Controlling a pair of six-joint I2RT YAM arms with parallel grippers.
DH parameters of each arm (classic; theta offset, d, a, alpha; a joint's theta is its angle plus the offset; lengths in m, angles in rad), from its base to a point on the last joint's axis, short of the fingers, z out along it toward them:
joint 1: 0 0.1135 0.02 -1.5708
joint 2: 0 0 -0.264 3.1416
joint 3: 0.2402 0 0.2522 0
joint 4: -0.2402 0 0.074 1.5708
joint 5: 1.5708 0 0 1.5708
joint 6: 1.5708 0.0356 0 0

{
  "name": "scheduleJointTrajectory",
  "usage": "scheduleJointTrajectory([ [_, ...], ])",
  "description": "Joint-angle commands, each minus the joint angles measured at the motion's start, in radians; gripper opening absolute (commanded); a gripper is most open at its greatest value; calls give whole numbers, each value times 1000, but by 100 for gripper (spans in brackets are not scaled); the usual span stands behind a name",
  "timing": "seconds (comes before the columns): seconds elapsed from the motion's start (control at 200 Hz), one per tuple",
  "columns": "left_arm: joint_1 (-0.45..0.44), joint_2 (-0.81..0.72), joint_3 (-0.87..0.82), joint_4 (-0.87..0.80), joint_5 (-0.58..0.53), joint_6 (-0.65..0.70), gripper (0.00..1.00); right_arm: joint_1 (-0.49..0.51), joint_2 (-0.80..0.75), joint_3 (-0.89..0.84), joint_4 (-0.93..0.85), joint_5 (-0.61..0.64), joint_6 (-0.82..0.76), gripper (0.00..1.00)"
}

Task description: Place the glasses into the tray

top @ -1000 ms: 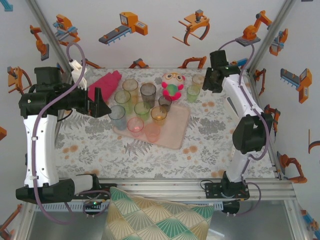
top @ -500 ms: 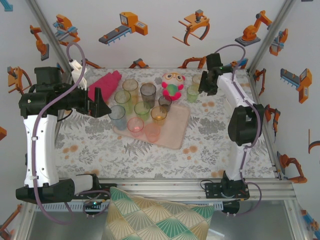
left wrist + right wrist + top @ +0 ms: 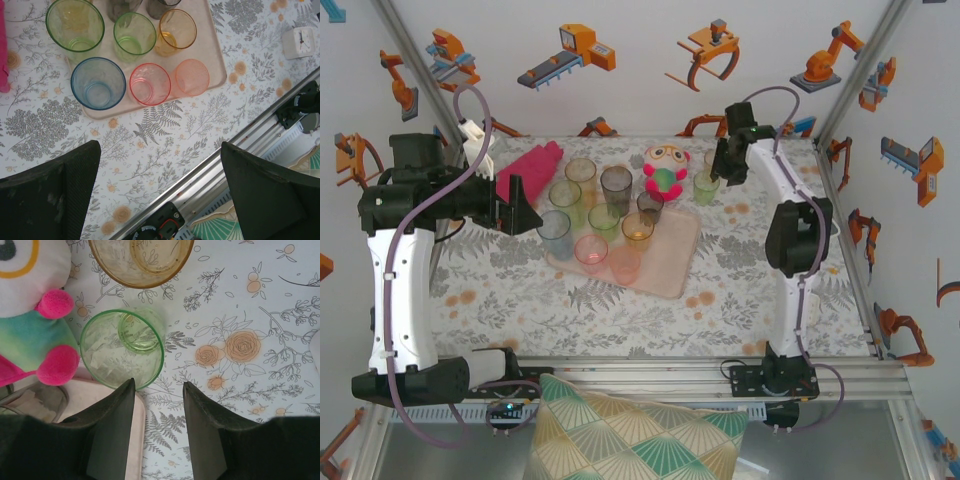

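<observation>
Green glass [image 3: 122,347] and amber glass [image 3: 140,260] stand off the tray [image 3: 670,272] near the counter's far edge; most others sit on it. Right gripper [image 3: 159,386] hovers half-open, empty, beside the green one; left gripper [image 3: 160,147] is wide open and empty.

Right wrist view: ahead and left of the right gripper [image 3: 158,384], the plush toy [image 3: 30,315] is cut off by the left edge. The amber glass [image 3: 140,265] farther ahead is cut off by the top edge. One finger [image 3: 107,440] partly hides the tray [image 3: 90,392] corner and a grey glass [image 3: 30,400]. A pale shape [image 3: 316,355] at the right edge cannot be identified.

Left wrist view: well ahead of the left gripper [image 3: 160,150], two dark glasses [image 3: 122,7] and the tray's far end are cut off at the top. The magenta cloth [image 3: 2,50] is only a sliver at the left edge.
</observation>
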Motion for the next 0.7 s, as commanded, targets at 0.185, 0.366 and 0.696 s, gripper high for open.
scheduleJointTrajectory([
  [0.185, 7, 4, -8, -9, 14, 9, 97, -4, 72, 103, -48, -6, 5, 42],
  [0.366, 8, 1, -13, -11, 12, 12, 97, -4, 93, 108, -48, 1, 9, 41],
  [0.696, 7, -1, -17, -11, 15, 11, 97, -4, 109, 93, -52, 14, -3, 34],
])
